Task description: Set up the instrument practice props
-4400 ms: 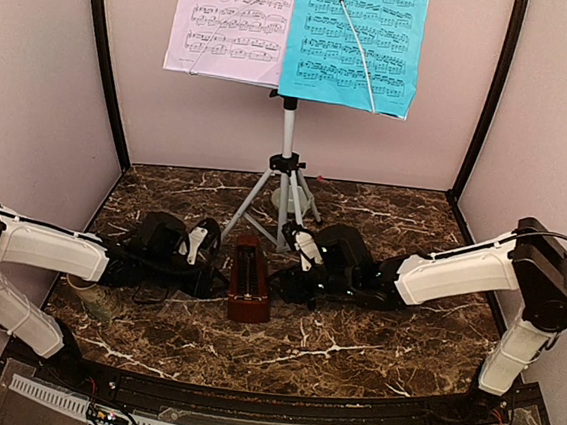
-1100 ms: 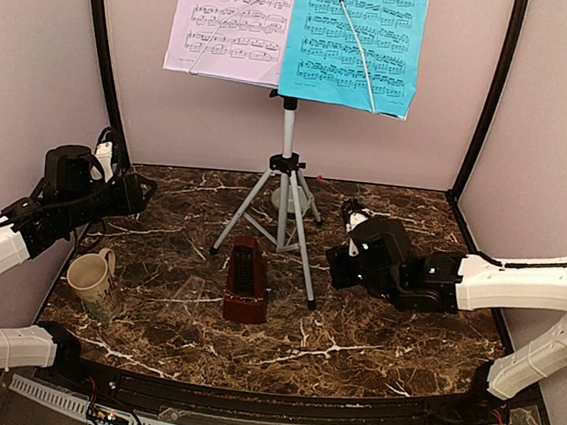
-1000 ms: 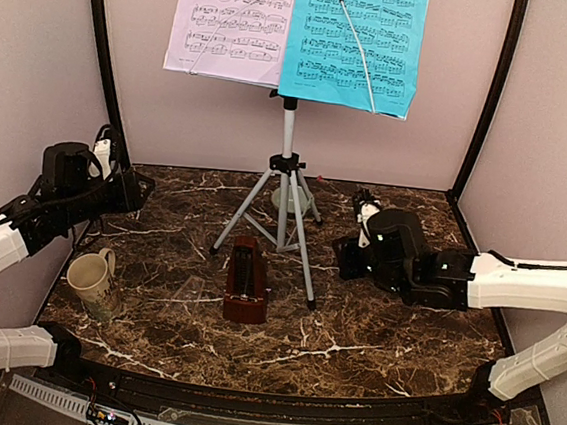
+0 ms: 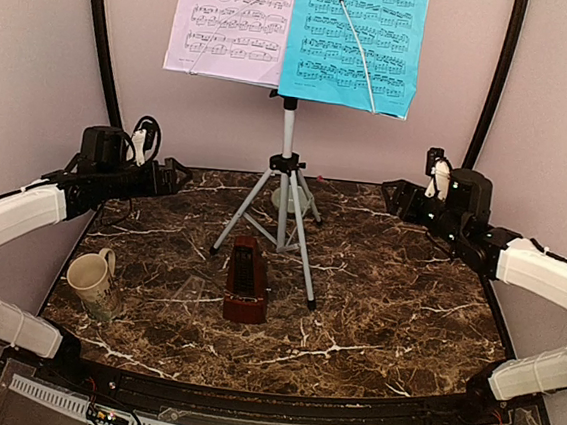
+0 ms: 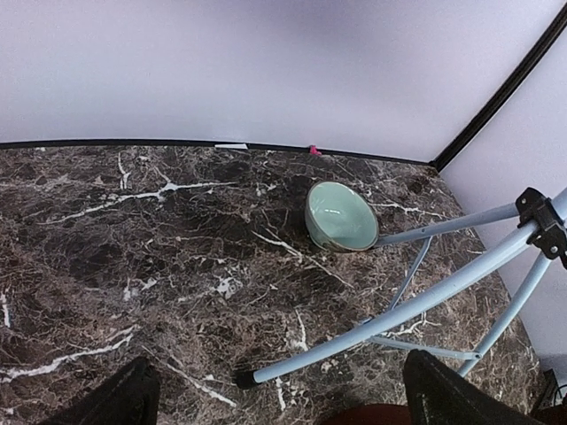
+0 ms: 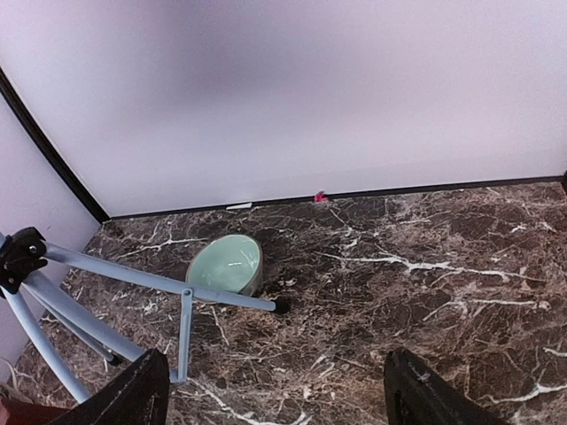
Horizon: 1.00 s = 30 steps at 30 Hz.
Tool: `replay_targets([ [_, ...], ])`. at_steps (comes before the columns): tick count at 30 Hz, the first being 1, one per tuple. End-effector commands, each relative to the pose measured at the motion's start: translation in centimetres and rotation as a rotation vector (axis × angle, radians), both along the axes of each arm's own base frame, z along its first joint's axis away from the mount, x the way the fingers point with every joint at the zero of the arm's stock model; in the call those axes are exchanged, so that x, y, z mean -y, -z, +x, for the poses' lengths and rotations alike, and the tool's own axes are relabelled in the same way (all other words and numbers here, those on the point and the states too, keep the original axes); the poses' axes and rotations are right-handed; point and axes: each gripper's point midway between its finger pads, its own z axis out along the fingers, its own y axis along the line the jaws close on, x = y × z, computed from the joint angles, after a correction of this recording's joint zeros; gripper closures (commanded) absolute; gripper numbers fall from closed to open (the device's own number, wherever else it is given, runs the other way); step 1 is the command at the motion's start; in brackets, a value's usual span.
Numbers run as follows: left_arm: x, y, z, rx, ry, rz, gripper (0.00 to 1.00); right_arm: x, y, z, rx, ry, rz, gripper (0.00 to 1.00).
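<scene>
Filling the enclosure from wall to wall, the dark marble table (image 4: 404,315) has its widest bare stretch across the right half and along the near edge. The silver tripod music stand (image 4: 288,133) stands upright at back centre with its legs spread. High on its tray lean the lilac sheet (image 4: 232,22) on the left and the bright-blue sheet (image 4: 355,39) on the right, their edges meeting. The left gripper (image 4: 172,175) hovers by the back left corner and the right gripper (image 4: 394,195) by the back right, both well apart from the stand, fingers spread wide and holding nothing. The dark-brown metronome (image 4: 245,281) sits between the two forward legs. The cream mug (image 4: 89,279) stands near the left edge. The pale-green bowl (image 5: 340,216) rests behind the stand, near the back wall.
</scene>
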Motion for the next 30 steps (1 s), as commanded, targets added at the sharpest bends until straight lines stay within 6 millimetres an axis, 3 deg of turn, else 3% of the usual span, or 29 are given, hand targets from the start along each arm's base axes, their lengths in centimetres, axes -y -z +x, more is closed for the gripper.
replay_targets([
  [1,-0.1,-1.0,1.7,0.016,-0.004,-0.066,0.01,-0.1,-0.1,1.2,0.018,-0.045,0.053,0.12],
  [6,-3.1,2.5,2.9,-0.104,-0.099,-0.127,0.01,-0.7,3.2,1.6,-0.047,-0.085,0.063,0.04],
  [10,-5.4,4.9,2.3,-0.158,-0.163,-0.177,0.01,-1.1,5.4,1.5,-0.088,-0.111,0.058,0.03],
  [17,-7.5,6.0,0.7,-0.165,-0.270,-0.138,0.01,-1.3,8.5,1.0,-0.143,-0.126,0.064,0.03],
  [25,-7.7,7.9,-0.5,-0.208,-0.288,-0.153,0.01,-1.1,9.3,0.3,-0.165,-0.130,0.062,0.04],
  [30,-7.8,8.1,-0.8,-0.210,-0.297,-0.151,0.01,-0.9,9.2,0.0,-0.162,-0.125,0.060,0.04],
])
